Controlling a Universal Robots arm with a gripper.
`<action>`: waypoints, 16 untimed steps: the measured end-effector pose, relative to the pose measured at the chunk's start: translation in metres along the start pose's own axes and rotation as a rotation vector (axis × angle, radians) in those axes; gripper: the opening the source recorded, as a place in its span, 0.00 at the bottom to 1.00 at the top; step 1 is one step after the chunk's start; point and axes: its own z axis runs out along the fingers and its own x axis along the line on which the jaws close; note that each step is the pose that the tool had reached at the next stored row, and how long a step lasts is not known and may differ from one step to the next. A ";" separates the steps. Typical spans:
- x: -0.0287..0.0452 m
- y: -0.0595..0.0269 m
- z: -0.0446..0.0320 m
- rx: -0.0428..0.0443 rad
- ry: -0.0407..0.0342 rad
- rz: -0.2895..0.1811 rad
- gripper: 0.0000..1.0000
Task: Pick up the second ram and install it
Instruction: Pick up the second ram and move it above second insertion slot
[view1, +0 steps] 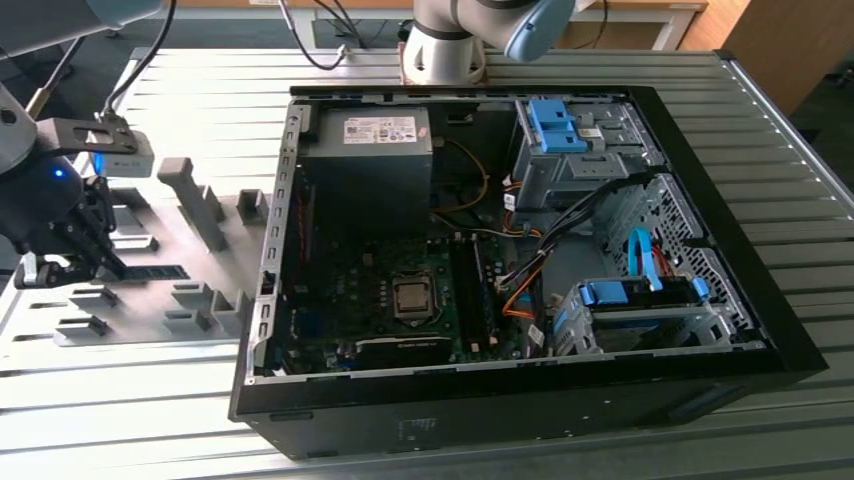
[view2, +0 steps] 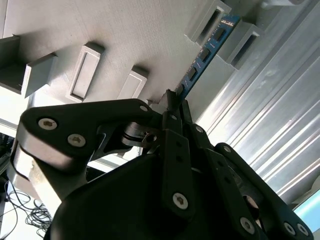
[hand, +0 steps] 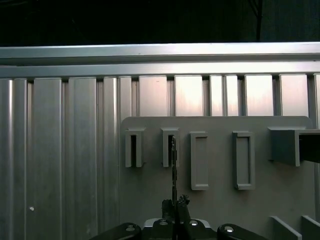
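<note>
The second ram (view2: 205, 52) is a narrow stick with a blue label and dark chips. Its far end is free in the air above the grey fixture plate (view2: 248, 41). My gripper (view2: 172, 102) is shut on the near end of the stick. In the first wrist view the ram (hand: 173, 165) shows edge-on, running from the gripper (hand: 175, 204) up over a slot (hand: 170, 147) on the grey plate. In the exterior view the gripper (view1: 100, 262) hangs low over the fixture plate (view1: 160, 312) at that view's left, with the ram (view1: 160, 271) a dark strip beside it.
An open black computer case (view1: 534, 405) lies in the middle of the ribbed metal table (view1: 200, 100), with its motherboard and memory slots (view1: 467, 290) exposed. Upright grey fixture blocks (view1: 200, 200) stand between the gripper and the case wall. Orange and black cables (view1: 527, 285) cross the case.
</note>
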 end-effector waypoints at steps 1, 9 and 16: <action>0.0000 0.0000 0.0000 0.0000 -0.0001 0.000 0.14; 0.0000 0.0000 -0.0010 -0.0004 0.0003 0.000 0.14; -0.0001 0.0000 -0.0078 -0.0001 0.0001 0.000 0.14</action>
